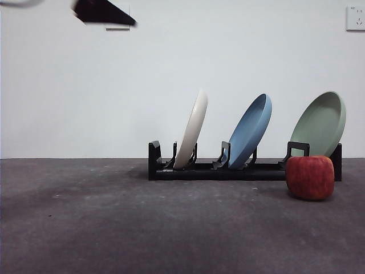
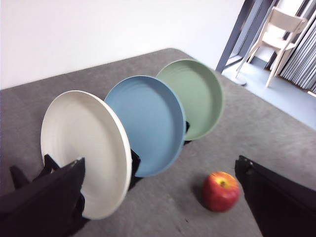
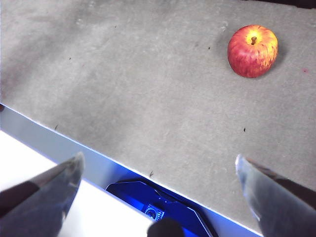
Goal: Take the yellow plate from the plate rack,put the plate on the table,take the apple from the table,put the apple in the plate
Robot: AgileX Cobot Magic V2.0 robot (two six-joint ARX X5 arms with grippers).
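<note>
1. Front view: we see yellow plate [image 1: 192,130] upright in plate rack [image 1: 217,169], apple [image 1: 309,177] on tabletop [image 1: 114,222] beside the rack's end.
2. Left gripper [image 2: 163,197]: fingers spread wide nr plate, holding nothing.
3. Right gripper [image 3: 158,192]: fingers open, empty, at tabletop edge; rack barely seen there.

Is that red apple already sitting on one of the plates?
No: the apple sits on the bare table in front of the plate rack, where all three plates stand in their slots.

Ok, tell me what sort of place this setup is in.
Probably an indoor lab or office test room, not a home kitchen. A plain white wall with a wall socket stands behind a bare grey table, and a pale chair sits on a smooth floor by dark framing and curtains.
</note>
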